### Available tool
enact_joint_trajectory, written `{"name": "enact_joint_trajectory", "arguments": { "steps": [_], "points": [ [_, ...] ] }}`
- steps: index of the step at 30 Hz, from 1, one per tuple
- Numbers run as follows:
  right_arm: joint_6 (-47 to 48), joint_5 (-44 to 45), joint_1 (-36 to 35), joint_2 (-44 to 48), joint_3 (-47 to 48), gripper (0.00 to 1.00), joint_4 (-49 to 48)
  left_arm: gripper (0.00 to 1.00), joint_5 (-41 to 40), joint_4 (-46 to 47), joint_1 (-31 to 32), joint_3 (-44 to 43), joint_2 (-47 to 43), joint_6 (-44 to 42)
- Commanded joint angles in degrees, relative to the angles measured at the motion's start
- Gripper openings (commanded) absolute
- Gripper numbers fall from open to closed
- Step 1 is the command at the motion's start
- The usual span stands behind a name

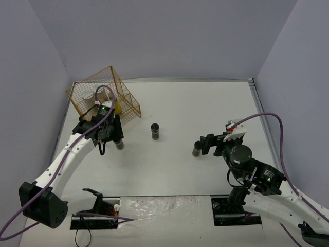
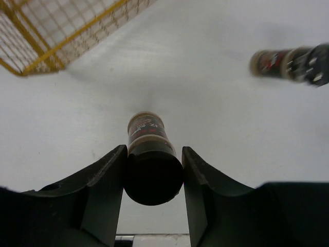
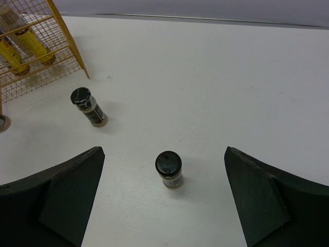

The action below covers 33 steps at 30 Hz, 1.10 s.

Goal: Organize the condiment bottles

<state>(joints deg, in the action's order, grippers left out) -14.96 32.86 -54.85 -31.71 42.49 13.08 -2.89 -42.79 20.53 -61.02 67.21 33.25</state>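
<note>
Left side first: my left claw [image 2: 153,150] is squeezing a short dark jar [image 2: 152,167], both fingers pressing against the sides of its black cap. I am closed down to its width and nothing else is touching me. Its base is lifted clear of the table [image 1: 205,103]. I am holding it just in front of the tilted gold wire rack [image 1: 103,95], where two slim yellow bottles [image 3: 23,46] are lying inside.

My right claw [image 3: 163,152] is gaping as wide as it goes, gripping nothing. A second jar [image 3: 169,169] is standing upright on the table just ahead of the gap, touching neither finger. A third jar [image 1: 155,131] is standing alone between my two arms, apart from both claws.
</note>
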Motion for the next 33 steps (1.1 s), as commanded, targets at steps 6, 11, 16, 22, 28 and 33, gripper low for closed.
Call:
{"name": "enact_joint_trajectory", "arguments": {
  "steps": [6, 11, 16, 22, 28, 33],
  "points": [
    [-0.1, 1.0, -0.4, -0.8, -0.2, 1.00, -3.8, 0.06, -3.1, 1.2, -1.2, -26.2, 14.3, -2.0],
    [-0.1, 1.2, -0.5, -0.4, -0.2, 1.00, -3.8, 0.06, -2.8, 3.1, -4.0, -34.4, 22.9, 0.0],
    [-0.2, 1.0, -0.6, -0.1, -0.4, 1.00, -3.8, 0.03, -2.7, 5.0, -5.8, -39.0, 26.7, 0.8],
    [-0.2, 0.9, -0.7, -0.9, -0.2, 1.00, -3.8, 0.02, -1.4, 4.8, -7.5, -43.0, 31.9, 1.4],
    [-0.2, 1.1, -0.7, -1.4, -0.3, 1.00, -3.8, 0.02, -0.4, 5.4, -7.9, -43.4, 35.6, 2.0],
    [-0.3, 1.3, -0.7, -1.6, -0.3, 1.00, -3.8, 0.09, 0.4, 5.8, -8.0, -43.2, 38.9, 2.8]
  ]
}}
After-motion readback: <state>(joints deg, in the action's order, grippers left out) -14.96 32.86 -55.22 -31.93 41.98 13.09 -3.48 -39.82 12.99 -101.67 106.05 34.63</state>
